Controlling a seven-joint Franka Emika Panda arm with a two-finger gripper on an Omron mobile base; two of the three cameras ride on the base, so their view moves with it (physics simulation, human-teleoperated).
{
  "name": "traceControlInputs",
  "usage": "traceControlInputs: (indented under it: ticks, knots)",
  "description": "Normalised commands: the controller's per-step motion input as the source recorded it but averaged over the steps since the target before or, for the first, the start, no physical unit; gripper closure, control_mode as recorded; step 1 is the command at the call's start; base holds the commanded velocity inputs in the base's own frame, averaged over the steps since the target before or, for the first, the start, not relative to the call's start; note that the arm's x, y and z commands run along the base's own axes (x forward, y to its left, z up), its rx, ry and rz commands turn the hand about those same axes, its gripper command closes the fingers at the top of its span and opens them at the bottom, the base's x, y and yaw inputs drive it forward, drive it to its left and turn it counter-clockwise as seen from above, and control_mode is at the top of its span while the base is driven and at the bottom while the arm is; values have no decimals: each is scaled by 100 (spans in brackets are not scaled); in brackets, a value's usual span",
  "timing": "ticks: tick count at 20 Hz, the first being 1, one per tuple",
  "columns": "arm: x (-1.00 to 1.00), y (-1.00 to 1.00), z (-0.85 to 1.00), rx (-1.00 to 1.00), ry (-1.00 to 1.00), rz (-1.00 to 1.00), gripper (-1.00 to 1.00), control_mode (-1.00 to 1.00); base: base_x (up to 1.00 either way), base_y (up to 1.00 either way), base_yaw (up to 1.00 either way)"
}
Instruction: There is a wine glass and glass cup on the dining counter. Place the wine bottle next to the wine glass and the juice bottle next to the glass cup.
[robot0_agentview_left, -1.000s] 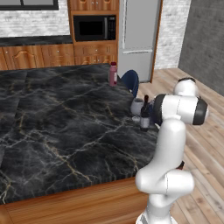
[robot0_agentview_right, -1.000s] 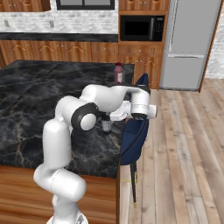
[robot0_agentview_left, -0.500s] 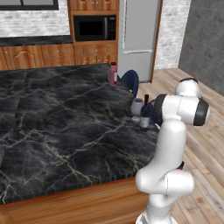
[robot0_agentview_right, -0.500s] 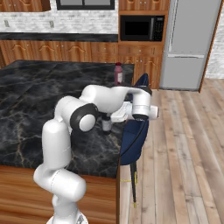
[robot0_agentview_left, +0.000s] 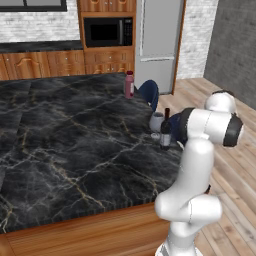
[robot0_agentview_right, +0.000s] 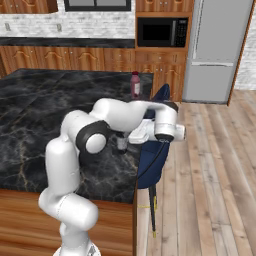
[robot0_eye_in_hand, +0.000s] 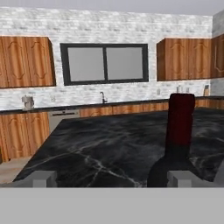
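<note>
One careless sideways pull of my gripper (robot0_eye_in_hand: 109, 178), jaws fully spread and holding nothing, could topple the wine bottle (robot0_agentview_left: 165, 131) standing just beside the wine glass (robot0_agentview_left: 156, 123) near the dining counter (robot0_agentview_left: 75, 145) edge.

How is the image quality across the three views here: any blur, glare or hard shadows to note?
Left base view: soft, even light, slightly blurry; the wine bottle casts no hard shadow on the dining counter, and the wine glass is faint. Right base view: same flat light, no glare on the fridge. Hand view: the bottle neck looms large and soft-edged, the far wall mildly blurred.
</note>
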Motion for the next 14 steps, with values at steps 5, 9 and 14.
traceControlInputs:
  ticks: [5,9,14]
  knots:
    - [-44,-1,14,0,0,-17,-100,-100,0,0,0]
    - [-43,3,16,-5,1,-34,-100,-100,0,0,0]
    - [-38,0,21,-8,19,-35,-100,-100,0,0,0]
